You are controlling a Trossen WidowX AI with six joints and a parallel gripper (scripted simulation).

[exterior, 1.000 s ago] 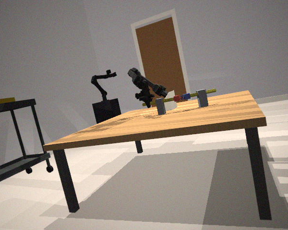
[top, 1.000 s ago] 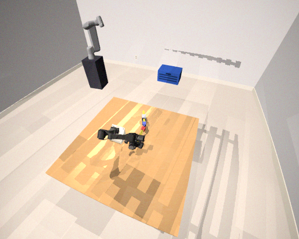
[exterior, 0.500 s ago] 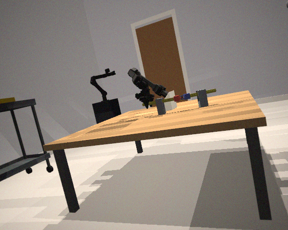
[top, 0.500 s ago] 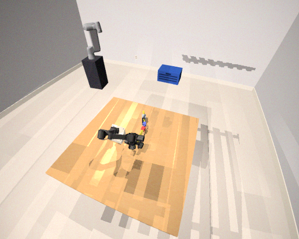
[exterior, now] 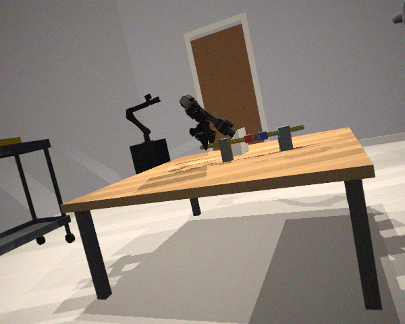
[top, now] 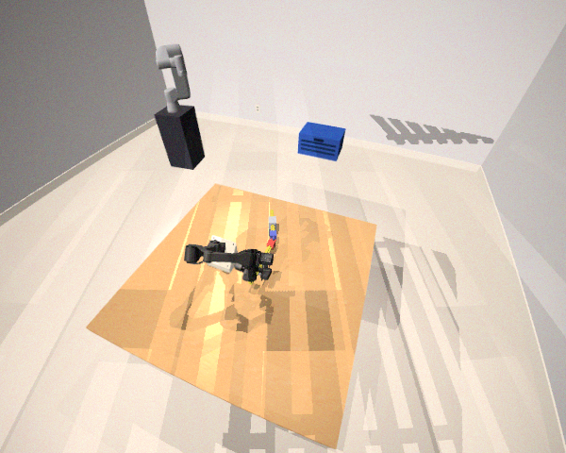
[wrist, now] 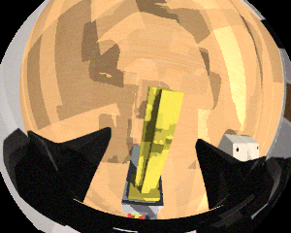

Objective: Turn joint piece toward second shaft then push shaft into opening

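The joint piece has a red part (top: 271, 243) (exterior: 248, 138) and a blue part (top: 273, 234) (exterior: 262, 136), nearly in line. The fixed shaft (exterior: 297, 128) passes through its grey block (top: 272, 221) (exterior: 285, 139) beside the blue part. The yellow second shaft (exterior: 237, 140) (wrist: 161, 131) passes through the other grey block (exterior: 226, 150) and reaches the red part; how deep it sits inside cannot be told. My gripper (exterior: 205, 147) (wrist: 154, 136) is open and empty, its fingers on either side of the second shaft's free end. In the top view the arm hides that block.
The white arm base (exterior: 242, 150) (wrist: 240, 147) stands on the wooden table (top: 303, 385) (exterior: 265, 171) near the second shaft. A blue box (top: 321, 141) and another arm on a dark pedestal (top: 179, 139) stand off the table. A cart (exterior: 38, 146) is at the left in the exterior view.
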